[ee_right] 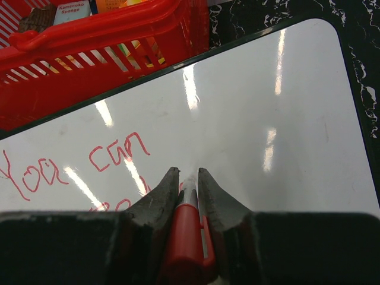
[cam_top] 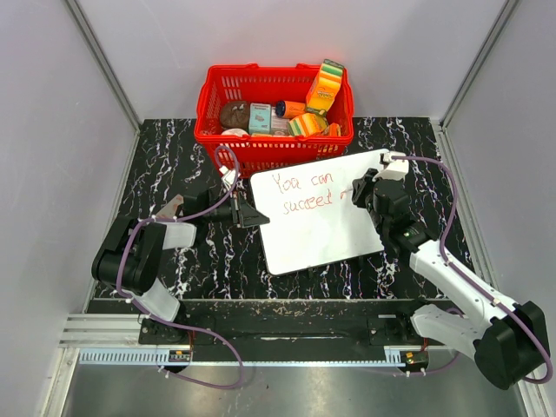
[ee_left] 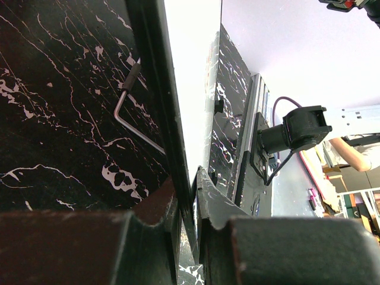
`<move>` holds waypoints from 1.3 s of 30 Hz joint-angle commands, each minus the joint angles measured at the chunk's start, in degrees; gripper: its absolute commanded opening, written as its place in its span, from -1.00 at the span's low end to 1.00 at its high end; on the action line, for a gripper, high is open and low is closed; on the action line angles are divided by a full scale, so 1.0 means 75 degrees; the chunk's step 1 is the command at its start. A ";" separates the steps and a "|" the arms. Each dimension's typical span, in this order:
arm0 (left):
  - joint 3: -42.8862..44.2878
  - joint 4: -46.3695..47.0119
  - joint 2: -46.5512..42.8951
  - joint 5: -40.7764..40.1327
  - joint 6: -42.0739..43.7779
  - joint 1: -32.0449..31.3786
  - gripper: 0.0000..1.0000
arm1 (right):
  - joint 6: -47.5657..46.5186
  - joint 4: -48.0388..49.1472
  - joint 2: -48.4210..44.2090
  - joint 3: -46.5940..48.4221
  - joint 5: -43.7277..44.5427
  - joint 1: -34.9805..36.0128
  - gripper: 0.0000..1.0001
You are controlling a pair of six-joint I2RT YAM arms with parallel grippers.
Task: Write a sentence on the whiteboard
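Top external: whiteboard [cam_top: 314,241] bears red sentence [cam_top: 300,183].

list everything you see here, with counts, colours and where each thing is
whiteboard: one, white, on the table in front of the basket
sentence: two lines, red, upper left of the whiteboard, "You can succeed" readable
marker: one, red, tip at the whiteboard
basket: one, red, far side of the table
sponges: at least two, yellow, orange and green, right end of the basket
packs: a few, brown and teal, left part of the basket, too small to name
table: one, black with white veins, under everything
left fingers: two, dark, shut on the whiteboard's left edge
right fingers: two, dark, shut on the marker
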 commanded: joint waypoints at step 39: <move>0.0083 0.0369 0.0041 -0.0052 0.0644 -0.0126 -1.00 | 0.0036 -0.0198 -0.0713 -0.0029 0.0236 -0.0084 -1.00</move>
